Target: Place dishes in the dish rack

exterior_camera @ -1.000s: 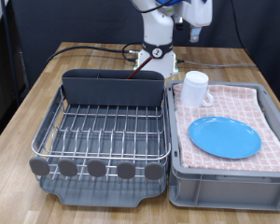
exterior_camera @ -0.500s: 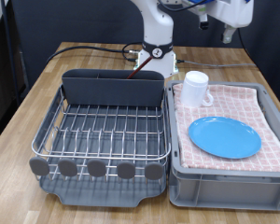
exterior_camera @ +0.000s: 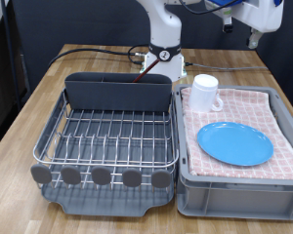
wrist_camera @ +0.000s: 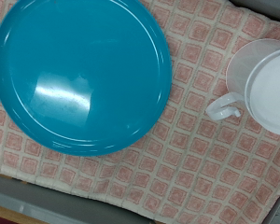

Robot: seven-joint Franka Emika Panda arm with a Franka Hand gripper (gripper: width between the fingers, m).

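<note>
Wooden planks make up the bench (exterior_camera: 239, 64), which carries two containers side by side. Toward the exterior view's left sits the large rectangular dish rack of silver wire grid (exterior_camera: 109, 136) in its dark grey plastic tray, with a dark utensil holder (exterior_camera: 119, 93) along its far edge; no dishes lie on its wires. Just beside it, toward the exterior view's right, stands a grey plastic crate (exterior_camera: 239, 180) lined with a pink-checked cloth (exterior_camera: 244, 105).

On that cloth lies the round flat light-blue plate (exterior_camera: 234, 143), and the white handled mug (exterior_camera: 204, 93) stands upside down near the crate's far corner, apart from the plate. The wrist view looks down on both, the plate (wrist_camera: 81, 75) and the mug (wrist_camera: 261, 86) resting on the cloth (wrist_camera: 191, 168) with a strip of checks between them.

High at the exterior view's top right, the end effector (exterior_camera: 252, 41) hangs above the crate, holding nothing visible. Its fingers are wide apart.
</note>
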